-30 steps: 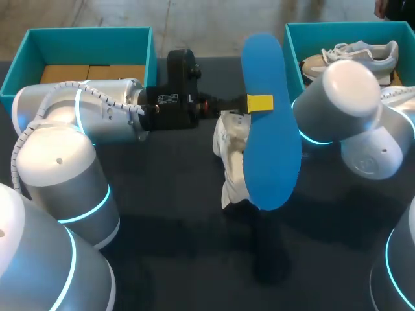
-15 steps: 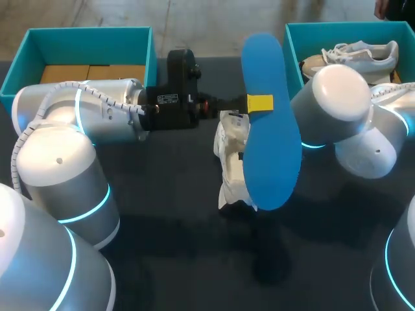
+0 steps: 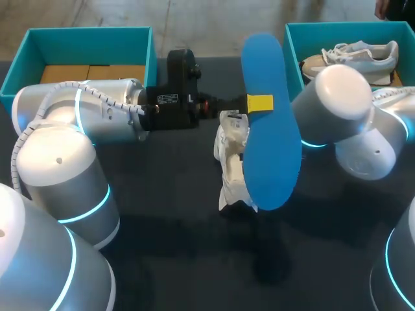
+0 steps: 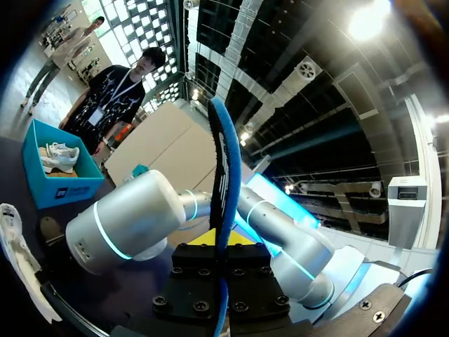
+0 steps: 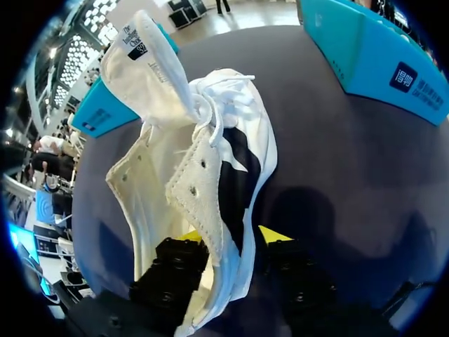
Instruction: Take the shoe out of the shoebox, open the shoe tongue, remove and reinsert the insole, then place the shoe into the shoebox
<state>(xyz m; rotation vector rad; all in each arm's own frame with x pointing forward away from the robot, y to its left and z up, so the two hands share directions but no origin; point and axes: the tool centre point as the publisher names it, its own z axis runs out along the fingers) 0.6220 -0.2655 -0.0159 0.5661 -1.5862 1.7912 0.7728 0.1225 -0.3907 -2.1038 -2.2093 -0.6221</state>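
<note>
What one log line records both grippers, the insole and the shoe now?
left gripper: shut on insole, raised | right gripper: shut on shoe, tongue open | insole: outside shoe

table [image 3: 168, 214]: dark top, matte | teal box [image 3: 87, 35]: far corner on my left, brown cardboard [image 3: 91, 72] lying flat inside | spare sneaker [image 3: 363, 53]: grey-white, laces showing, lying in the shoebox [image 3: 293, 48] at my far right
</note>
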